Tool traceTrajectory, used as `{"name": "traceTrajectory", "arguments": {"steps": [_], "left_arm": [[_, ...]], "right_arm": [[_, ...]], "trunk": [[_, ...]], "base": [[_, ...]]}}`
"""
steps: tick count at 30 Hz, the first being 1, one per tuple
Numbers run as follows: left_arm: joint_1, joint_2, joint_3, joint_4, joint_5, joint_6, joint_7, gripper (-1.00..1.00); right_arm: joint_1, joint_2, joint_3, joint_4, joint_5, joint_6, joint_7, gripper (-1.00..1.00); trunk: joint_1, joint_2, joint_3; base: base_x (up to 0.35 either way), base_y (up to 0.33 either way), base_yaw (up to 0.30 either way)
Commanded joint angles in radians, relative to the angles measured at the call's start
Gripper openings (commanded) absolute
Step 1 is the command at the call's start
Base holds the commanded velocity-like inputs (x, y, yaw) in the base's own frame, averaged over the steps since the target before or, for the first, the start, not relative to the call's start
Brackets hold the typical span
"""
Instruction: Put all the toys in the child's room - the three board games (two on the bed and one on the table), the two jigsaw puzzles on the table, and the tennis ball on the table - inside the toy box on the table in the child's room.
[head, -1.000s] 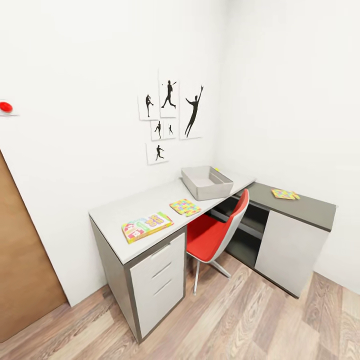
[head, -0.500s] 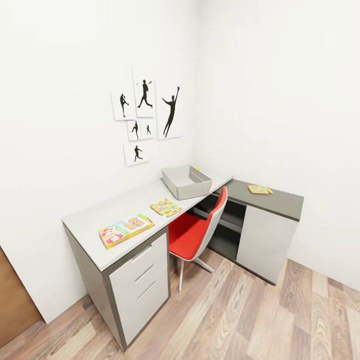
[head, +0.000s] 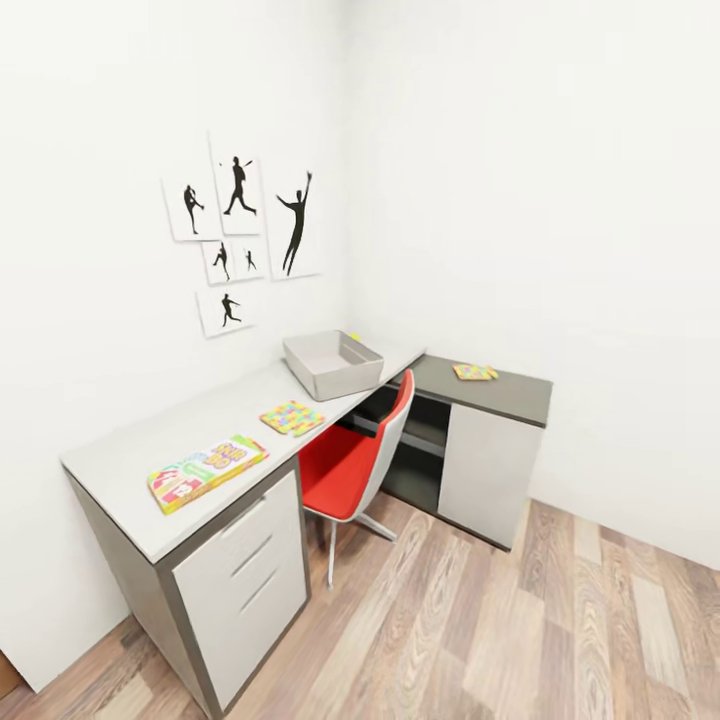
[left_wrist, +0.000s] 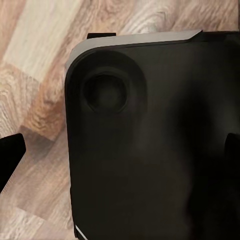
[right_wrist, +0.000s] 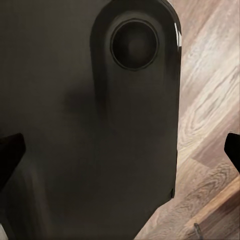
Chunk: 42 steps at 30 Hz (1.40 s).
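On the table's (head: 130, 470) near left end lies a board game (head: 205, 471), long axis running along the desk; farther right sit a jigsaw puzzle (head: 292, 417), the toy box (head: 333, 364), another puzzle (head: 474, 372). Both grippers' fingertips stand wide apart.

White walls (head: 520, 150), plank floor (head: 480, 640), red chair (head: 350, 465), silhouette pictures (head: 240, 235).

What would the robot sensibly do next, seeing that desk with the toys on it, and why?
Probably roll closer to the table, toward the board game at its near end. The toy box and both jigsaw puzzles lie on the desk across open wood floor, and the wrist views face the robot's own dark body with nothing held, so it likely cannot reach anything yet.
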<state>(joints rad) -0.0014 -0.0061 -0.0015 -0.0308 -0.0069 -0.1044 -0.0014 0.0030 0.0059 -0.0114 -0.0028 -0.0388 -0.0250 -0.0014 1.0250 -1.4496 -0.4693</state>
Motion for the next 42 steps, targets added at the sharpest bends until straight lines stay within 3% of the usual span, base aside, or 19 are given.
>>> {"name": "traceTrajectory", "arguments": {"steps": [1,25,35,42], "left_arm": [[0.0,0.0,0.0,0.0,-0.001,-0.003,0.0,1.0],[0.0,0.0,0.0,0.0,-0.001,-0.004,0.0,1.0],[0.0,0.001,-0.001,-0.001,-0.001,-0.057,-0.002,1.0],[-0.006,0.002,0.006,-0.14,0.003,-0.033,0.006,1.0]], "right_arm": [[0.0,0.0,-0.001,0.0,-0.004,-0.003,0.0,1.0],[0.0,0.0,-0.001,0.0,-0.004,-0.003,0.0,1.0],[0.0,-0.001,-0.012,0.0,-0.02,-0.007,0.0,1.0],[-0.015,-0.007,-0.041,-0.004,-0.058,0.013,0.006,1.0]], "trunk": [[0.0,0.0,-0.001],[0.0,0.0,0.003],[0.0,0.0,0.006],[0.0,0.0,0.007]], "base": [[0.0,0.0,-0.261],[0.0,0.0,-0.266],[0.0,0.0,-0.276],[0.0,0.0,-0.279]]}}
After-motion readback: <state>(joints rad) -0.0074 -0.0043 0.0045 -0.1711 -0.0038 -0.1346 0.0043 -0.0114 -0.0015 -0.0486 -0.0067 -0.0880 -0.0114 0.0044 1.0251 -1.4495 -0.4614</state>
